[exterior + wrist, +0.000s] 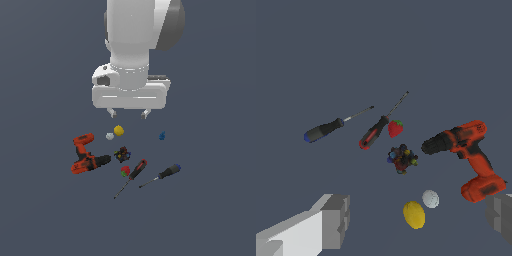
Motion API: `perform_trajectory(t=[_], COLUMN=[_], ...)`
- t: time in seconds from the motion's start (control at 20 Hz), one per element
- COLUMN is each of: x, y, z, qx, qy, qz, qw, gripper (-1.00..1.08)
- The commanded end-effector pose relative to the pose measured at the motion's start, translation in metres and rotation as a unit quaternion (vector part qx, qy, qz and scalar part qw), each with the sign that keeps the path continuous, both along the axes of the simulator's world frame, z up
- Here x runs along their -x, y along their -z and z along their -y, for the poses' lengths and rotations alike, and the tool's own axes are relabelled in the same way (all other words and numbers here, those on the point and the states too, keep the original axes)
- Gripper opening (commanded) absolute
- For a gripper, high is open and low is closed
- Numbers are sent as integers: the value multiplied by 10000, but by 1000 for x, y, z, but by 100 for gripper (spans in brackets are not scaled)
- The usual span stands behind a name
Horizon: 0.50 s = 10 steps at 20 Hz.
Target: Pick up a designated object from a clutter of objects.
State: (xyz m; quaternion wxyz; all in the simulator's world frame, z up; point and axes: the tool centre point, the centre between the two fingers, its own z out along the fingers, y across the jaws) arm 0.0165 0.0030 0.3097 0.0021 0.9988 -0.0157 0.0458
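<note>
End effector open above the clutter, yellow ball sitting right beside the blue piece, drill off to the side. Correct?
One error: the yellow ball sits beside the white lump, not the blue piece, which lies apart toward the exterior view's right. The exterior view shows it. The end effector is open above the clutter, and the drill is off to the side.

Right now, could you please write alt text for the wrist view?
An open end effector hovers over a yellow ball beside a white lump. Beyond lie an orange drill, two screwdrivers, and small pieces.
</note>
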Motion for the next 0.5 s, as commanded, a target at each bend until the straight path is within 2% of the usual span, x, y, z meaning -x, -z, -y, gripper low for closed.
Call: perform_trajectory(t=[0.0, 0.45], x=[5, 45], y=[20, 111], z=[5, 26], qx=[-17, -82], qy=[103, 630], qz=[-34, -191], qw=[9999, 9978], gripper=[100, 100])
